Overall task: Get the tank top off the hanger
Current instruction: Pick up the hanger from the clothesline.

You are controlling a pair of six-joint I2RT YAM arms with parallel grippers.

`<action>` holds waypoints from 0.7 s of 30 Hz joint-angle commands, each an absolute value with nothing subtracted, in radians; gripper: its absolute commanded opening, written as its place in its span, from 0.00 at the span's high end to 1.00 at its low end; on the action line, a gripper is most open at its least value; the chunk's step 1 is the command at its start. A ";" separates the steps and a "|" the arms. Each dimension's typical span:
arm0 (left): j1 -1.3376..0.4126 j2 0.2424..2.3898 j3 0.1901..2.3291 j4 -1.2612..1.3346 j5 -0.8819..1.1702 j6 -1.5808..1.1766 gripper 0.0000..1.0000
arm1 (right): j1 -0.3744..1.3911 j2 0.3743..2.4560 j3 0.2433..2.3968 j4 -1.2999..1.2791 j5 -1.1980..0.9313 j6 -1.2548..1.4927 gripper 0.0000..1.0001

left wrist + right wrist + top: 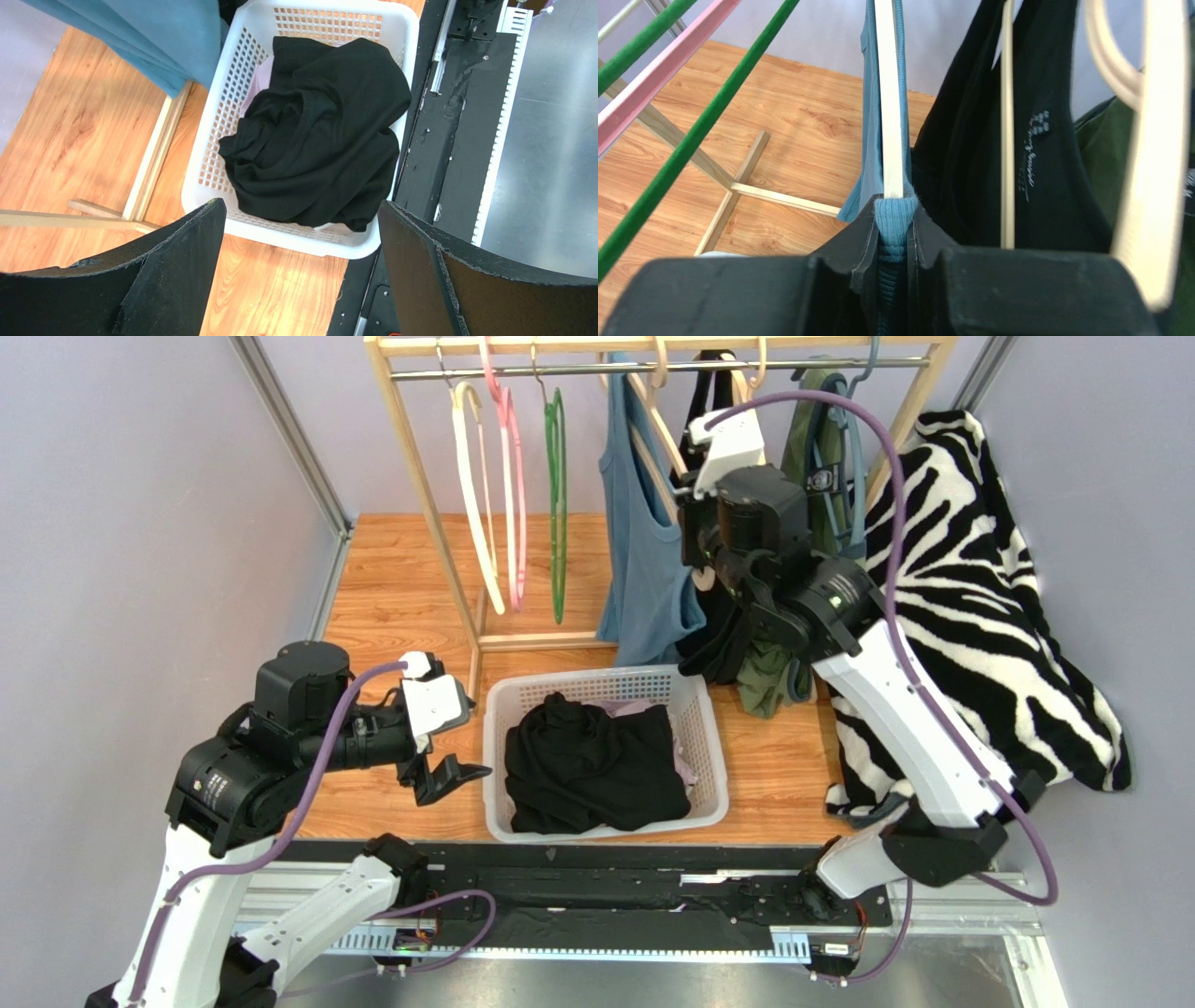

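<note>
Now | right tool (894,213): clenched, tank top (870,140) strap between its fingers (859,241) | left tool (300,206): released

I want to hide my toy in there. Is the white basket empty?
No, a crumpled pile of black clothes lies inside the basket.

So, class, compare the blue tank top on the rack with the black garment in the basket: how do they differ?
The blue tank top hangs full length on a hanger; the black garment lies crumpled in the white basket. The right gripper pinches the blue tank top's edge; nothing touches the black garment. Both are soft clothing.
</note>
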State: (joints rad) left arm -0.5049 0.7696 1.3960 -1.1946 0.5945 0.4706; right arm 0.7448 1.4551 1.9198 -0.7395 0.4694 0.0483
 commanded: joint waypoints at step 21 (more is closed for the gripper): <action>-0.491 0.758 1.404 -1.189 0.620 0.472 0.11 | 0.721 1.606 2.157 -0.677 0.423 0.147 1.00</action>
